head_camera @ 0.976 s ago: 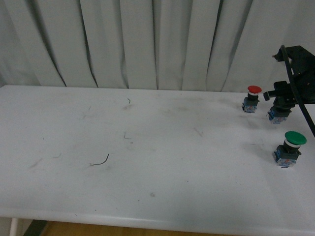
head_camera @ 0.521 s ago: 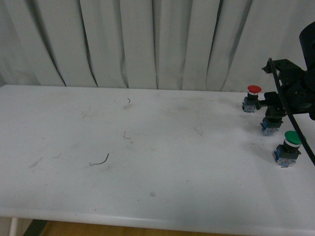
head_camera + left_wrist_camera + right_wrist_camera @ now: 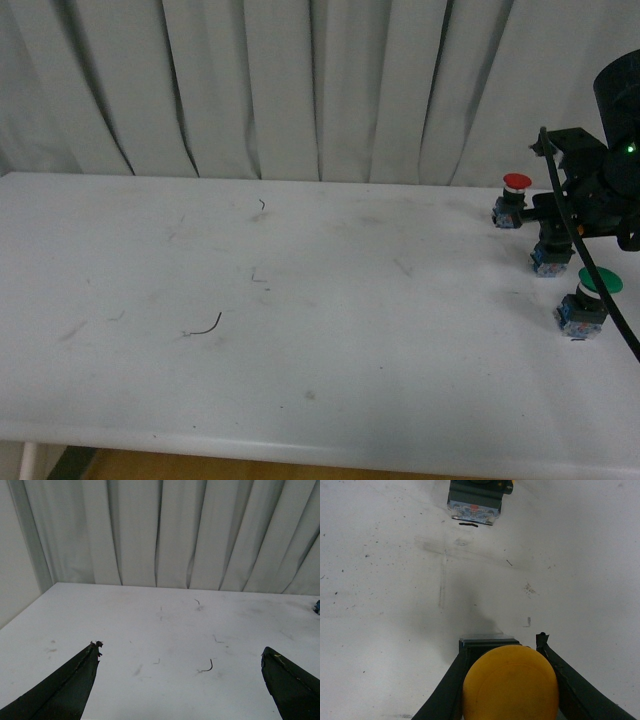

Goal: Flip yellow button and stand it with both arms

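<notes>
- The left gripper (image 3: 180, 650) is spread wide above the table (image 3: 150, 625). Its fingers (image 3: 65, 690) are far apart with nothing between them. This arm is out of the front view.
- A wire scrap (image 3: 205, 326) lies at about 8 o'clock from the table's middle, well apart from all the buttons.
- The green button (image 3: 588, 298) stands upright with its cap up near the table's right edge. It is at about 4 o'clock from the yellow button, near it but not touching.
- The right gripper (image 3: 503, 641) is clamped on the yellow button (image 3: 510, 685), with one finger on each side of the body beneath the cap. The cap faces the wrist camera.
- In the front view this button sits at about 3 o'clock on the table, with its blue block at the low end. Whether the block touches the table cannot be told.
- The right wrist view also shows a second block (image 3: 474, 502) on the table beyond the held button. Which button it belongs to cannot be told.
- The red button (image 3: 513, 198) stands upright at about 11 o'clock from the yellow one, apart from it.
- A pale curtain (image 3: 300, 90) hangs behind the table's far edge.
</notes>
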Controlling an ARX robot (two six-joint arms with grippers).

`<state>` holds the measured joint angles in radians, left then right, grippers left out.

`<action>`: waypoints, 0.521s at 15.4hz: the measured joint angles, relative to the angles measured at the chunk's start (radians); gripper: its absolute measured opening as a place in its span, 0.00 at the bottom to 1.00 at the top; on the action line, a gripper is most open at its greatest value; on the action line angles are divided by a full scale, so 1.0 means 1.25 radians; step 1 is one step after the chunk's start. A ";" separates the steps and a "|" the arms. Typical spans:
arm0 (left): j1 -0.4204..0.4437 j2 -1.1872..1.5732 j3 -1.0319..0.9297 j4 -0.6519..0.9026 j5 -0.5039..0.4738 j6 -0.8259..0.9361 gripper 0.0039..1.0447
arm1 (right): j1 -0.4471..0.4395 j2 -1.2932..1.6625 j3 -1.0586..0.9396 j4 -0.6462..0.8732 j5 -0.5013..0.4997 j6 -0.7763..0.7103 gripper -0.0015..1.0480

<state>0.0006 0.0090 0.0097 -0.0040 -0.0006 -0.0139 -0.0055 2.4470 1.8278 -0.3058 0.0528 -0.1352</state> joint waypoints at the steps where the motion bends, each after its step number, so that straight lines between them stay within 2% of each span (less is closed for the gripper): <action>1: 0.000 0.000 0.000 0.000 0.000 0.000 0.94 | 0.002 0.000 0.000 0.000 0.000 0.000 0.34; 8: 0.000 0.000 0.000 0.000 0.000 0.000 0.94 | 0.015 0.017 0.047 -0.014 0.018 0.011 0.34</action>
<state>0.0006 0.0090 0.0097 -0.0036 -0.0006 -0.0135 0.0132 2.4687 1.8866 -0.3237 0.0750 -0.1215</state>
